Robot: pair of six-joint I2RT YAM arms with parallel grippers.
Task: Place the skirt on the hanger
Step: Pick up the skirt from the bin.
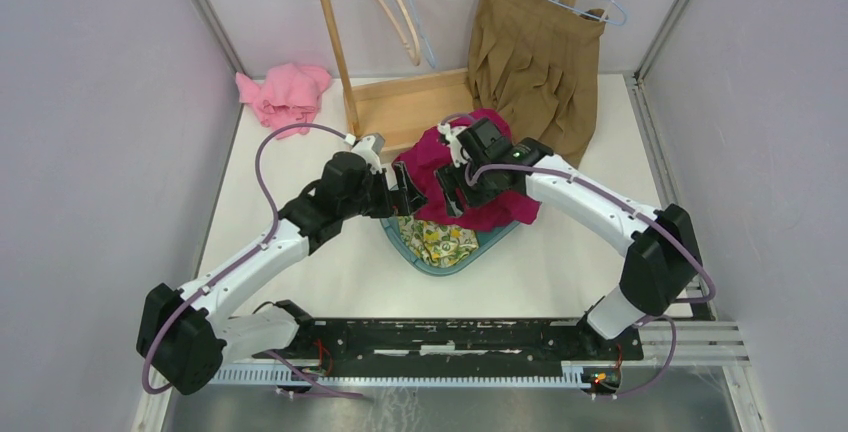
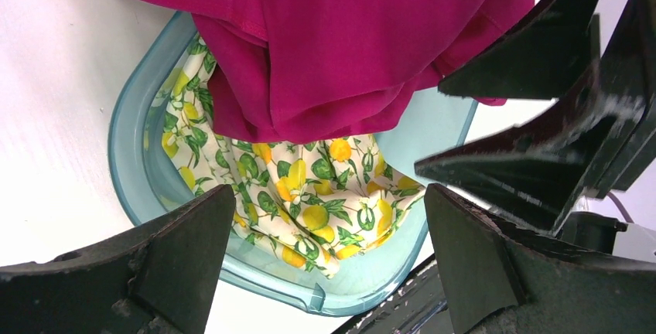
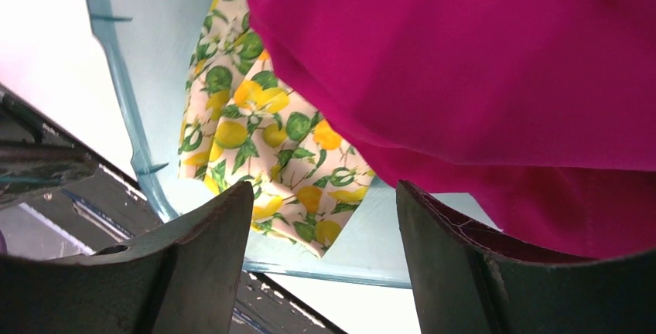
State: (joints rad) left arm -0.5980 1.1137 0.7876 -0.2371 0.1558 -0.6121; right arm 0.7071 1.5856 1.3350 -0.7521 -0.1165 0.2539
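A: Nearest the left wrist camera are its own black fingers (image 2: pixel 178 264), set wide apart. So the left tool (image 2: pixel 329 218) is released?

B: Yes, spread fully, with nothing between the fingers. It hangs just above the teal basin (image 2: pixel 128 164), looking down on the lemon-print cloth (image 2: pixel 309 195) in the bottom.

A: And the right tool (image 3: pixel 325 210)?

B: Released too. Its fingers are apart, and the lemon-print cloth, the basin floor and part of the magenta garment show through the gap. One finger is close to the magenta garment (image 2: pixel 348 40), but I see no pinch on it.

A: Why are both over the basin?

B: My guess is that the magenta garment is the skirt to hang. It lies heaped on top of the lemon-print cloth and covers the basin's far part, so it is the top layer and the easy one to take. Coming in from opposite sides would suit gripping the waistband in two places and spreading it.

A: Can you see a waistband?

B: No. It's crumpled, and I can't tell one edge from another.

A: Where does it go?

B: To the wooden rack (image 1: pixel 335 42) at the back of the table (image 1: pixel 330 272). Bare hangers (image 1: pixel 390 14) hang on its left part, and a brown skirt (image 1: pixel 535 52) already hangs on the right. A pink cloth (image 1: pixel 285 92) lies well apart in the far left corner.

A: How far along?

B: Early, I'd say: nothing is gripped yet.
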